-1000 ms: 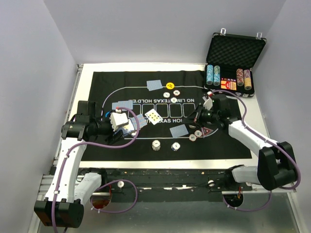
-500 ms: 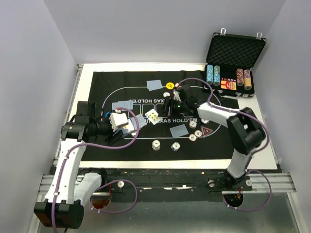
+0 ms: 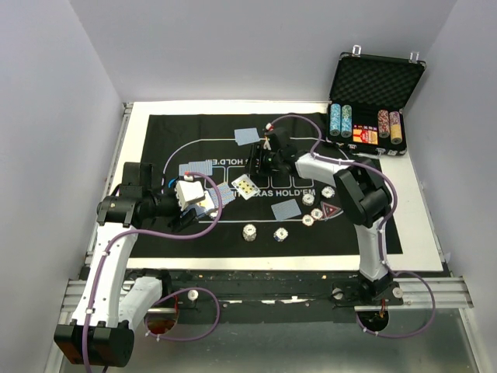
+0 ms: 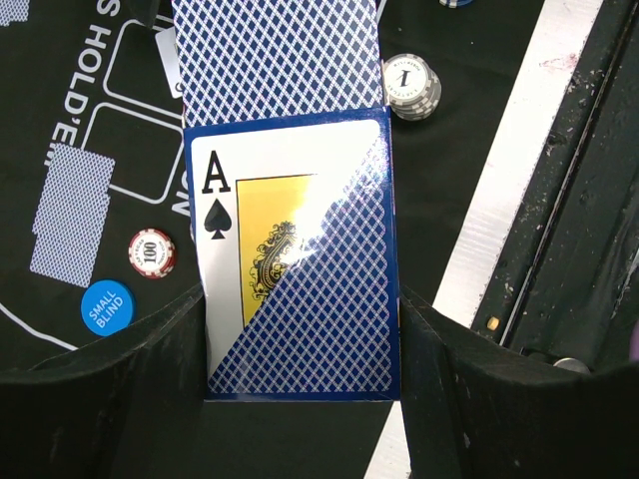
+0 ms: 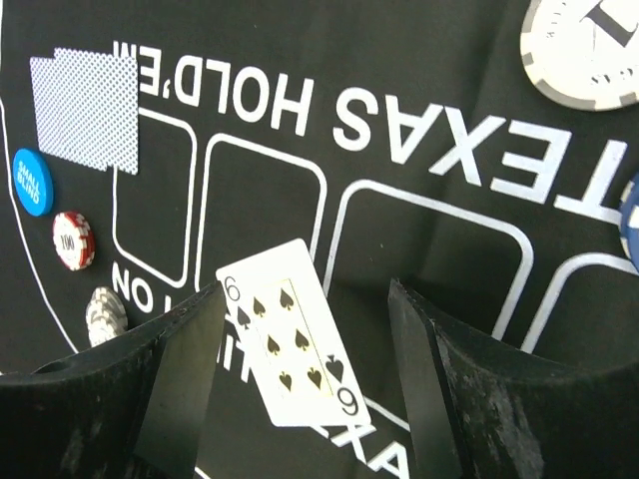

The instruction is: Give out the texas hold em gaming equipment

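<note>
Cards (image 3: pixel 247 136) lie face-down in pairs on the mat (image 3: pixel 217 242) with chips (image 3: pixel 248 231) beside some, so dealing looks well along. The left claw (image 4: pixel 300 384) grips the deck box (image 4: pixel 300 249). The right claw (image 5: pixel 305 299), spread and empty, hovers over a face-up six (image 5: pixel 292 351), with more board cards seemingly due.

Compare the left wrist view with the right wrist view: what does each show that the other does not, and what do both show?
Only left wrist: the deck box, ace of spades on its front, in the left gripper, and the pale table edge. Only right wrist: a face-up spade card below the open right gripper. Both: the blue disc, red 100 chip and mat.
</note>
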You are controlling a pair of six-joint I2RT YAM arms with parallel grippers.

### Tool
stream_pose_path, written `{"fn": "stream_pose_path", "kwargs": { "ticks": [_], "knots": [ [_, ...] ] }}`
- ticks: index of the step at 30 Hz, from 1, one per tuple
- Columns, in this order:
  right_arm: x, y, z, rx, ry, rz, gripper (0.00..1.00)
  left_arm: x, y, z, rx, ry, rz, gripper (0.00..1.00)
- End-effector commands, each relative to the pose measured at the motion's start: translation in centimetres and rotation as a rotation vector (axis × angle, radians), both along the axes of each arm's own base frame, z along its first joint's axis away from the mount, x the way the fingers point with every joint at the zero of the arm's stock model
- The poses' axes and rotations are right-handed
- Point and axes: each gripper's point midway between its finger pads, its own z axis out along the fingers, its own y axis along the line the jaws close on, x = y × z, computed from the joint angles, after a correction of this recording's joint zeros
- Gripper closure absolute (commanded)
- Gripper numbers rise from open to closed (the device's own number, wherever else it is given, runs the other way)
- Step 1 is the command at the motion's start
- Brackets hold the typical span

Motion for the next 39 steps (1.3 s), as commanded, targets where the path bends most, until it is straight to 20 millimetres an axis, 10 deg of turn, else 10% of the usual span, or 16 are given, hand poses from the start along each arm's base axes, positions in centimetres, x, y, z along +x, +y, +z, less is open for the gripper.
{"fn": "stream_pose_path", "kwargs": {
  "ticks": [1,13,24,39],
  "knots": [
    [-0.4,1.4,-2.1,-0.028,0.01,0.025,0.25,-0.2,-0.5,1.4,-0.029,-0.046,-0.027,0.53],
    [-8.9,3.2,-4.4,-0.078,0.083,0.184,0.28,-0.2,-0.5,1.6,-0.023,-0.062,-0.03,0.53],
    [-18.8,3.6,-1.1,0.068,0.16,0.393,0.32,-0.3,-0.4,1.6,-0.022,-0.064,-0.031,0.53],
    [-13.6,-1.8,14.2,0.255,-0.044,0.236,0.15,-0.1,-0.4,1.5,-0.017,-0.055,-0.031,0.53]
  ]
}}
